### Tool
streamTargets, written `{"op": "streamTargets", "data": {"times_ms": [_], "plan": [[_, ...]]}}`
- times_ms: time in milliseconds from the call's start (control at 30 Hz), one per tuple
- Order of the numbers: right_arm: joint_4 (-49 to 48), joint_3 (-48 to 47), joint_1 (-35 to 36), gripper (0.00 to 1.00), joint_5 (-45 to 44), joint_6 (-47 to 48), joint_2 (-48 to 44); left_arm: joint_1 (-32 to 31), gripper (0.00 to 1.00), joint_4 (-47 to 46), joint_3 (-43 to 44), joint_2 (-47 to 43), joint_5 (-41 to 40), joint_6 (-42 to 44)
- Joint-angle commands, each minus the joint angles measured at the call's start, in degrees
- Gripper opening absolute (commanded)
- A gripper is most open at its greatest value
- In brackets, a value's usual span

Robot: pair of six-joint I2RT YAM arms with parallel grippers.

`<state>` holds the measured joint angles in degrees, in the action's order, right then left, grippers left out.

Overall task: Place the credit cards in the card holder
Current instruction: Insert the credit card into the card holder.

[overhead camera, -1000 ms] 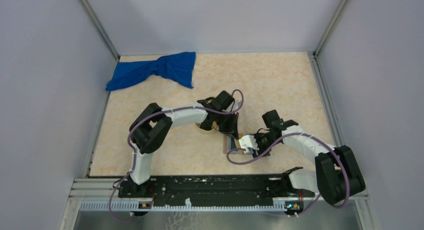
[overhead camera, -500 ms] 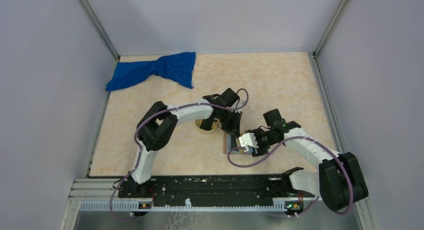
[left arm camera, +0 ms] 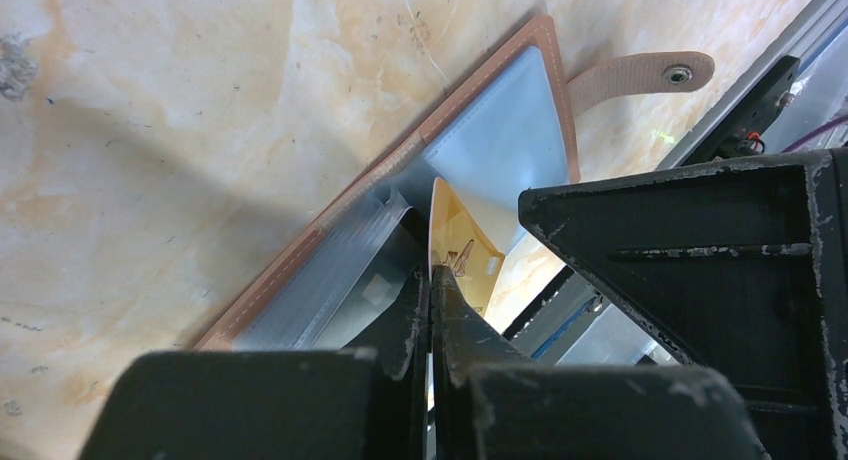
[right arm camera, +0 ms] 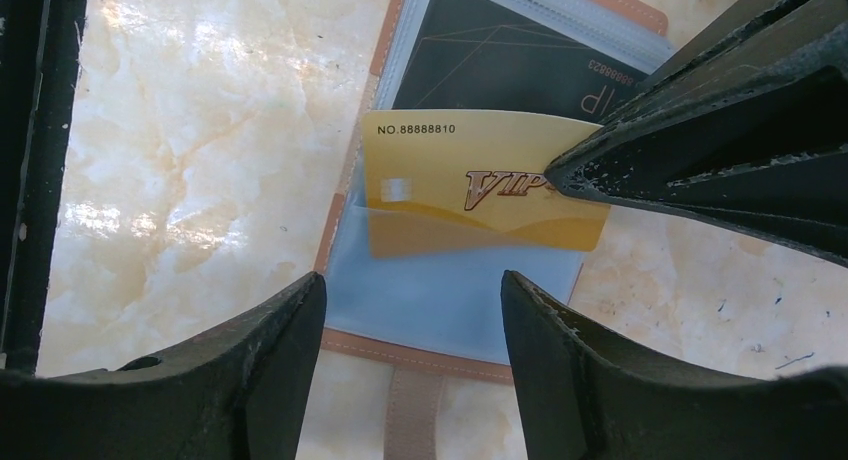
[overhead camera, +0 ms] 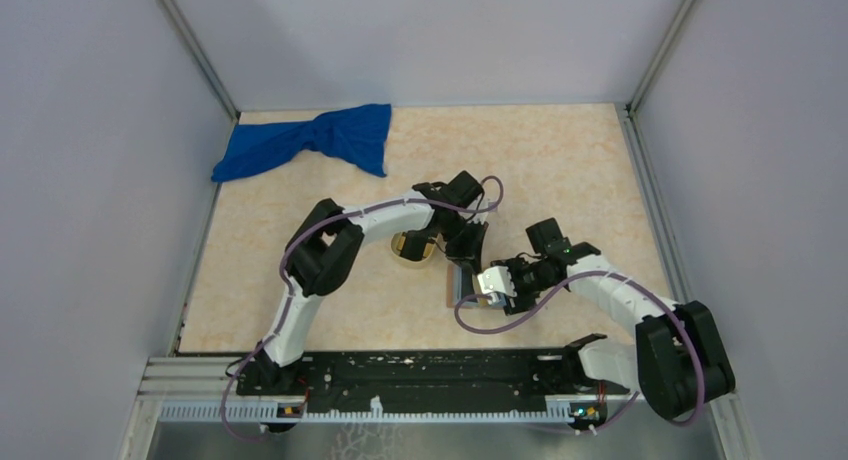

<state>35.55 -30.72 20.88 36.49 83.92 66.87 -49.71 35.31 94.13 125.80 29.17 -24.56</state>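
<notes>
Gold credit card (right arm camera: 470, 195) in left claw (left arm camera: 432, 280)

Your left gripper (left arm camera: 432, 280), scuffed matt black, meets a gold card (right arm camera: 470, 195) printed with dark numerals, a silvery chip and bronze "VIP" lettering above a deeper amber wave. Beside it, the black card (right arm camera: 500, 70) carries thin gold lines and gold lettering. The card holder (right arm camera: 450, 300) shows you pale blue-grey sleeves edged in stitched reddish-brown; its strap (left arm camera: 640, 75) is tan with a silvery snap. Your right gripper (right arm camera: 412, 280) is black too. The table (overhead camera: 560, 160) is cream, marbled with peach veins. At far left lies a royal-blue cloth (overhead camera: 310, 140); purple cables (overhead camera: 300, 245) trail over white-and-black arms (overhead camera: 610, 280).
</notes>
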Motion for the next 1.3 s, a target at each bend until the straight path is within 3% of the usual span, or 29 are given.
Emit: {"op": "streamTargets", "data": {"times_ms": [0, 1267], "plan": [[0.1, 0.1, 0.6, 0.65, 0.9, 0.5, 0.9, 0.8, 0.00, 7.3, 0.3, 3.9, -2.5, 4.1], [-1.0, 0.8, 2.1, 0.72, -2.3, -0.4, 2.5, 2.0, 0.00, 7.6, 2.7, 10.2, 4.0, 5.8]]}}
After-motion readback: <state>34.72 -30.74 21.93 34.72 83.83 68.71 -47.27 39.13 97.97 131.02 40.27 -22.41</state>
